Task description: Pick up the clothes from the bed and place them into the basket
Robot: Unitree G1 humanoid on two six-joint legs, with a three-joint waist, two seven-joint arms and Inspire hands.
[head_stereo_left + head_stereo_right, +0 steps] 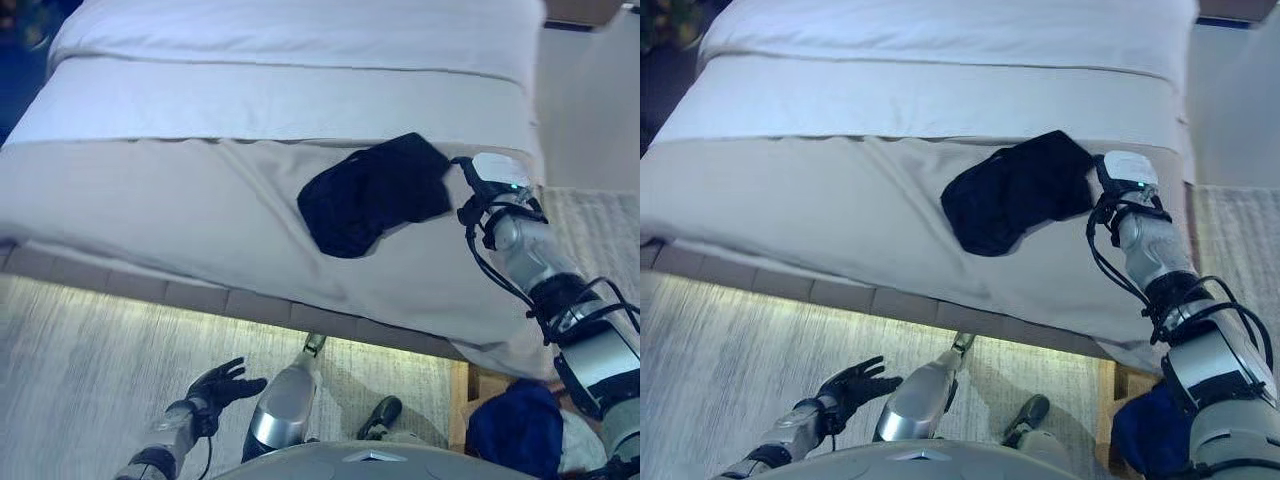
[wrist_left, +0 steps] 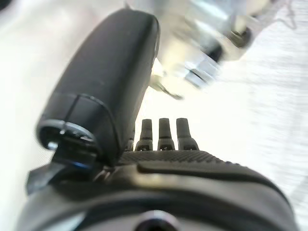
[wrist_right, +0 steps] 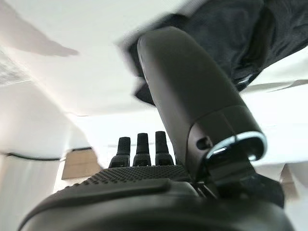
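Note:
A dark navy garment (image 1: 372,195) lies crumpled on the grey bedcover (image 1: 180,210), near the bed's right front corner. My right hand (image 1: 468,192) reaches in from the right and sits at the garment's right edge. In the right wrist view its fingers (image 3: 138,150) and thumb are straight, with the dark cloth (image 3: 240,33) just past the thumb and not gripped. My left hand (image 1: 224,384) hangs low at the lower left, above the rug, with fingers spread and nothing in it. A brown basket edge (image 1: 461,398) shows at the lower right, with blue cloth (image 1: 515,428) in it.
The bed (image 1: 300,90) fills the upper scene, with white bedding folded across its far part. Its lit base runs along the front edge (image 1: 200,298). A pale striped rug (image 1: 80,380) covers the floor in front. More rug lies right of the bed (image 1: 600,230).

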